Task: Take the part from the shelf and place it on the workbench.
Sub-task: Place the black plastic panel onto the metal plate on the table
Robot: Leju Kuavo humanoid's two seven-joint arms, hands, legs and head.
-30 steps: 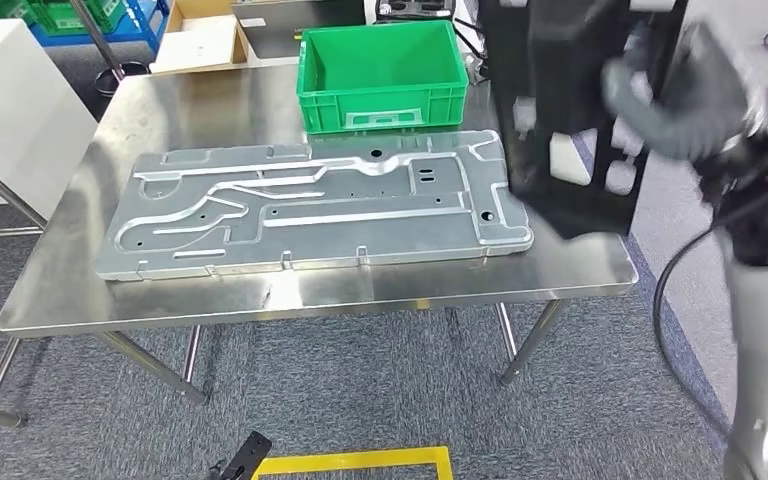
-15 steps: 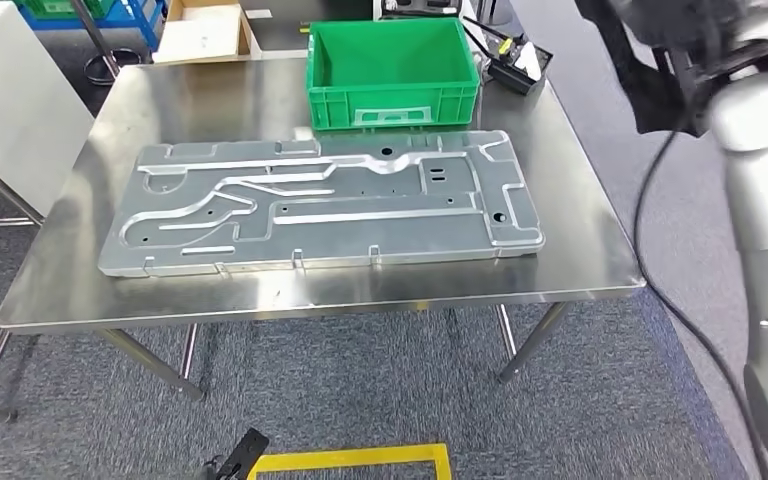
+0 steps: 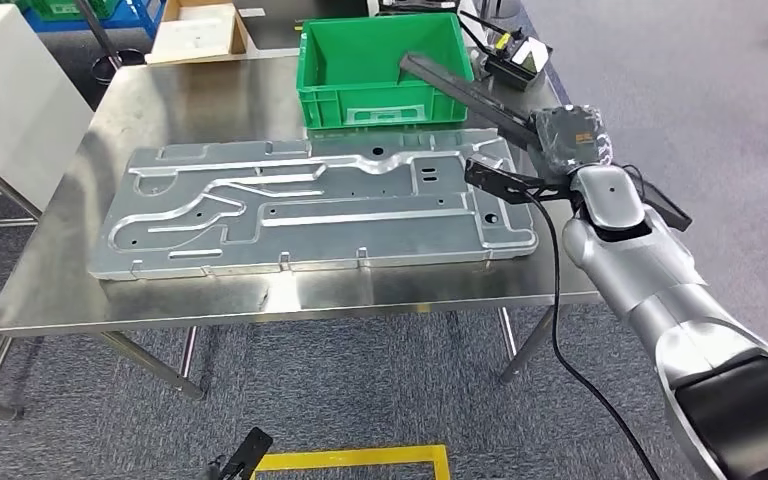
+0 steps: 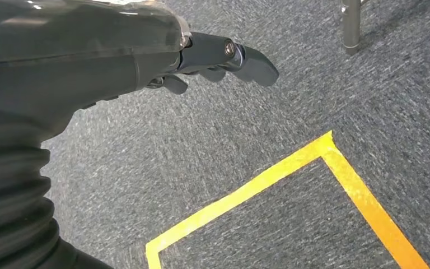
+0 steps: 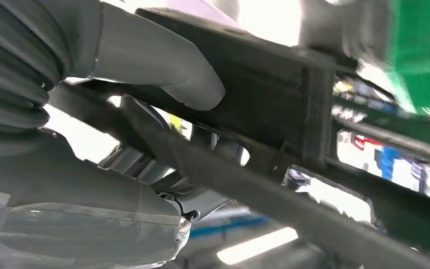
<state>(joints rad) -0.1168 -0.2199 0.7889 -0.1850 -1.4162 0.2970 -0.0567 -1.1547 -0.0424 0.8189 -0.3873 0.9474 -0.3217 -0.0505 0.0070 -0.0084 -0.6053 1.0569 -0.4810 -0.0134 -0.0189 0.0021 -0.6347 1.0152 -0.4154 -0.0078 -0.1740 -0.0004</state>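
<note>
The part is a flat black frame with cut-outs (image 3: 457, 87). It hangs tilted over the right end of the steel workbench (image 3: 210, 100), one end reaching across the front corner of the green crate (image 3: 380, 70). My right hand (image 3: 566, 134) grips it near the table's right edge. In the right wrist view the grey thumb (image 5: 162, 73) presses on a bar of the black frame (image 5: 269, 106). My left hand (image 4: 213, 56) hangs over the carpet, fingers loosely stretched, holding nothing.
A large grey metal plate (image 3: 310, 205) covers most of the workbench. The green crate stands empty behind it. A cardboard box (image 3: 200, 30) sits at the far left. Yellow floor tape (image 3: 360, 460) marks the carpet in front; it also crosses the carpet as yellow tape (image 4: 291, 168).
My right arm has swung down from high at the upper right. The black frame, held upright a second ago, now lies low and tilted over the bench's right end.
</note>
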